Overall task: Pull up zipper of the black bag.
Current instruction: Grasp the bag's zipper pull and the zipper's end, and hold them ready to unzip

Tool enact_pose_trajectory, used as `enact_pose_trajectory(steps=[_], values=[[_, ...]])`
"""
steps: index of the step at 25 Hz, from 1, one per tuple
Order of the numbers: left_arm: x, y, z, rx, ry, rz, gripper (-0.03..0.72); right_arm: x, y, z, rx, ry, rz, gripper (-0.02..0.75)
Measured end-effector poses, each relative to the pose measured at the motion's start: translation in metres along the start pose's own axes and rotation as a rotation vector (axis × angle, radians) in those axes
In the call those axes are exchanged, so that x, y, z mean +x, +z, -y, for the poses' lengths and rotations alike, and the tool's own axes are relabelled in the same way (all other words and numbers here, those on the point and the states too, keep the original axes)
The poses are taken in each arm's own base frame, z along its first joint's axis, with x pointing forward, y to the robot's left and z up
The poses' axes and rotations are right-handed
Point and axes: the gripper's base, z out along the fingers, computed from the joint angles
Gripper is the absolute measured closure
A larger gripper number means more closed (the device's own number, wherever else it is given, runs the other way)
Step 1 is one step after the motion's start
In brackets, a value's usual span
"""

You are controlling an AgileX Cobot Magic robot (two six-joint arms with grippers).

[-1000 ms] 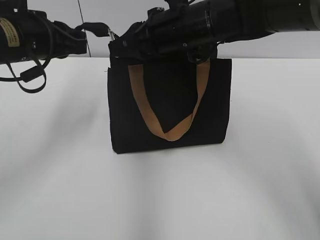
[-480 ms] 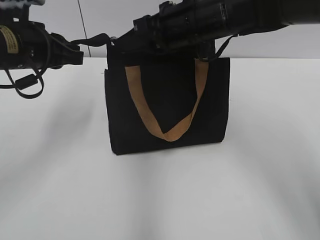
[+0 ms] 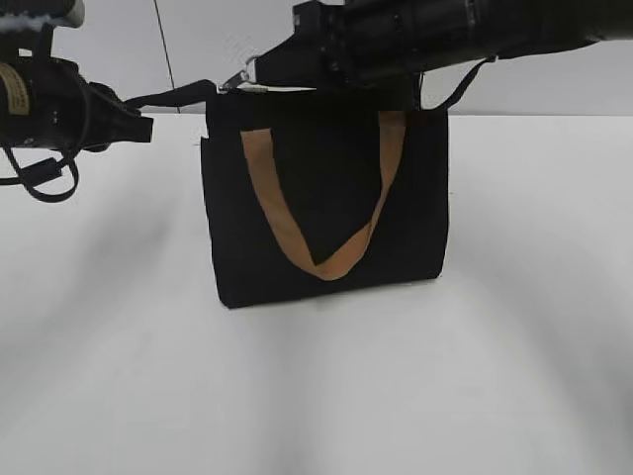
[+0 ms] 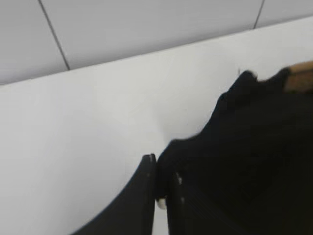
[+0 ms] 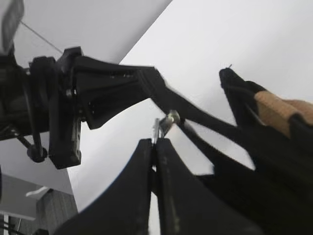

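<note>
The black bag (image 3: 326,198) stands upright mid-table, with a tan strap handle (image 3: 316,259) hanging down its front. My left gripper (image 3: 141,111) is shut on a thin black fabric tail (image 3: 178,95) that runs out from the bag's top left corner. In the left wrist view the jaws (image 4: 162,164) pinch black cloth of the bag (image 4: 254,147). My right gripper (image 3: 262,71) reaches in over the bag's top. It is shut on the small silver zipper pull (image 3: 244,72). In the right wrist view the zipper pull (image 5: 167,121) sticks out past the jaw tips (image 5: 155,143).
The white table (image 3: 316,396) spreads around the bag, with a pale wall (image 3: 188,40) behind. The right arm (image 3: 455,30) lies across the top of the bag. The left arm (image 3: 49,99) hangs at the far left edge.
My right gripper has drawn the zipper pull a little to the right and up. My left arm has pulled back to the left, stretching the fabric tail. The bag has shifted slightly left.
</note>
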Motion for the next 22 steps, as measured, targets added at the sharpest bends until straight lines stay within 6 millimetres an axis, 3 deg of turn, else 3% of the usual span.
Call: enact_pose_trajectory(steps=[11, 18, 22], values=[[0.001, 0.0, -0.001, -0.012, -0.004, -0.018, 0.667, -0.006, -0.025, 0.027, 0.034, 0.029, -0.005, 0.752], [0.004, 0.0, -0.004, -0.033, -0.015, -0.057, 0.667, -0.007, -0.061, 0.064, 0.159, 0.029, -0.058, 0.752], [0.006, 0.0, -0.004, -0.041, -0.015, -0.073, 0.667, -0.011, -0.083, 0.072, 0.213, -0.007, -0.074, 0.752]])
